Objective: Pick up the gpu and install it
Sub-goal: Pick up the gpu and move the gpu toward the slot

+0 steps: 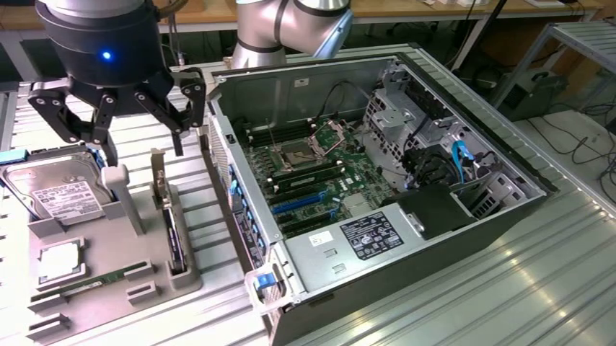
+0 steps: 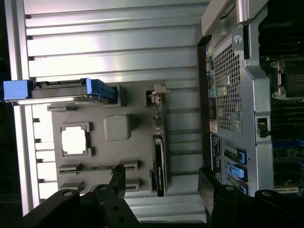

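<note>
While the tool hangs released, jaws spread, above the grey holder on the bench, the gpu stands on edge in its slot, at nine o'clock from the open computer case in the exterior view.

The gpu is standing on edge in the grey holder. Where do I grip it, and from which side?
Probably come straight down from above and pinch the gpu across its two flat faces, near the middle of its upper edge. It stands on edge in a holder slot, so only the top is free. The open gripper hangs above the holder.
</note>
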Controlling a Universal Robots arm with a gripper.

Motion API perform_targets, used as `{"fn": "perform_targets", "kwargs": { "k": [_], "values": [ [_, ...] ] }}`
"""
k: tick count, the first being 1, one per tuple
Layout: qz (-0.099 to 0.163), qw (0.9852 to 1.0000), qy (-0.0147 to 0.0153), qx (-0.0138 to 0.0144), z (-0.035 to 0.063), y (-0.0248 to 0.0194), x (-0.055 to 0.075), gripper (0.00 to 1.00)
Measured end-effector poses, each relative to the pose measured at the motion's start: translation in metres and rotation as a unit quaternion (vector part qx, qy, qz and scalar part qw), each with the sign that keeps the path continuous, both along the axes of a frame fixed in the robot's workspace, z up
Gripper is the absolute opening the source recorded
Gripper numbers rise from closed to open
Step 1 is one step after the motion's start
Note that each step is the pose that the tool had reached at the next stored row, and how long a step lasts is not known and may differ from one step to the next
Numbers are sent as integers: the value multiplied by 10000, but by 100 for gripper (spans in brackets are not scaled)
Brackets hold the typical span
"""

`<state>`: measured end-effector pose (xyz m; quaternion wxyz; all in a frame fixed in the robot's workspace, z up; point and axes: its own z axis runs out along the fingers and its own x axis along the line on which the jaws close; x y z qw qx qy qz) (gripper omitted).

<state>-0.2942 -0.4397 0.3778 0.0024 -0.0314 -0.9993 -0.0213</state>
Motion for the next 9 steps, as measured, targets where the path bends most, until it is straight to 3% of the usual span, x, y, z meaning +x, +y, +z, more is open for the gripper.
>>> {"fn": "perform_targets", "kwargs": {
  "k": [9],
  "values": [
    [0,10000,14,-1,-178,-5,1,72]
  ]
}}
